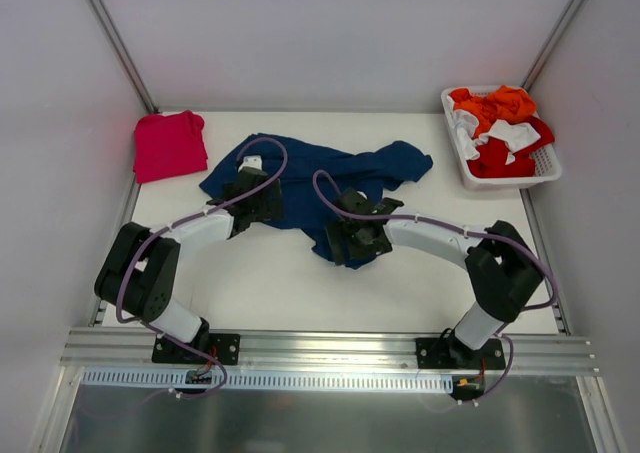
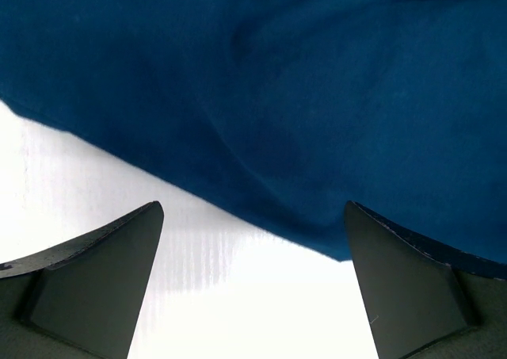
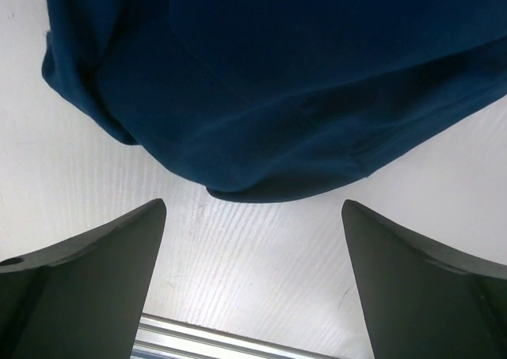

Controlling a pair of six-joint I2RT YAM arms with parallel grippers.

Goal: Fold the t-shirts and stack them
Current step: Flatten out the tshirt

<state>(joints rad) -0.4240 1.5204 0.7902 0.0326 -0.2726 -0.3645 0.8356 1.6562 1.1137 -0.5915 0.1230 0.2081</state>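
Note:
A crumpled navy blue t-shirt lies spread across the middle of the white table. A folded pinkish-red t-shirt rests at the far left corner. My left gripper hovers over the navy shirt's left part, open, with bare table between its fingers and the shirt's edge just ahead. My right gripper is over the shirt's near hem, also open; the rounded blue hem lies just beyond its fingertips with nothing between them.
A white basket at the far right holds orange, red and white garments. A metal rail runs along the near table edge. Grey walls enclose the table on three sides.

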